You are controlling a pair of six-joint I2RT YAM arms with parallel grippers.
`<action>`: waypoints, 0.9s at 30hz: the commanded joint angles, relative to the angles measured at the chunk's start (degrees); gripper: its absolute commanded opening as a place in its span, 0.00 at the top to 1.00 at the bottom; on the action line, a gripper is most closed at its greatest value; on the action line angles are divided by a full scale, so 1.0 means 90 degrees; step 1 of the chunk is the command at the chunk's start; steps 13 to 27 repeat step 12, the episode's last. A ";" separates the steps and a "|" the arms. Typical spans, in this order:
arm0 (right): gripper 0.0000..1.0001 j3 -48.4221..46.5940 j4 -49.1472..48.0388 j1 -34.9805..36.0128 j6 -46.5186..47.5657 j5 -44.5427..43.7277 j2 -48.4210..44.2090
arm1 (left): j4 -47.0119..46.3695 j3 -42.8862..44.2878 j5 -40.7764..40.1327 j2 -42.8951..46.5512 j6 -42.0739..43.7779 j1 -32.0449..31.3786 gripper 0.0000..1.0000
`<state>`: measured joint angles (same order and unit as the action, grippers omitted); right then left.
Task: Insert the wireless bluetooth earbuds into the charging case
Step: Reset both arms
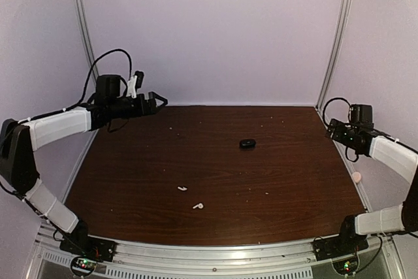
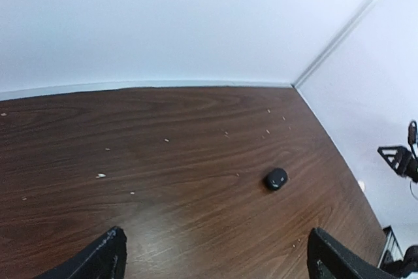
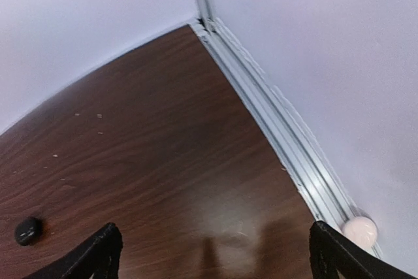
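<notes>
Charging case (image 1: 247,143): laid on the tabletop (image 1: 130,181), long axis 9-to-3.
Left jaws: spread, empty; case is seen ahead at 1 o'clock.
Right jaws: spread, empty; case at 9 o'clock, judged marginally nearer.
Black earbuds: not seen.

The case (image 1: 247,143) is glossy black. The worktop (image 1: 130,181) is dark brown wood grain, the two stemmed earbuds (image 1: 182,189) white.
</notes>
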<state>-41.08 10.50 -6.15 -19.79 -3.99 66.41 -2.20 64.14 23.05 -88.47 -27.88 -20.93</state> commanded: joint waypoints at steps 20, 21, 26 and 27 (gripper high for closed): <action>0.00 0.0262 -0.1670 0.2010 0.0096 0.1640 -0.0891 | 0.1612 -0.1157 -0.1660 0.2173 -0.0529 0.1095 0.02; 0.00 0.0262 -0.1670 0.2010 0.0096 0.1640 -0.0891 | 0.1612 -0.1157 -0.1660 0.2173 -0.0529 0.1095 0.02; 0.00 0.0262 -0.1670 0.2010 0.0096 0.1640 -0.0891 | 0.1612 -0.1157 -0.1660 0.2173 -0.0529 0.1095 0.02; 0.00 0.0262 -0.1670 0.2010 0.0096 0.1640 -0.0891 | 0.1612 -0.1157 -0.1660 0.2173 -0.0529 0.1095 0.02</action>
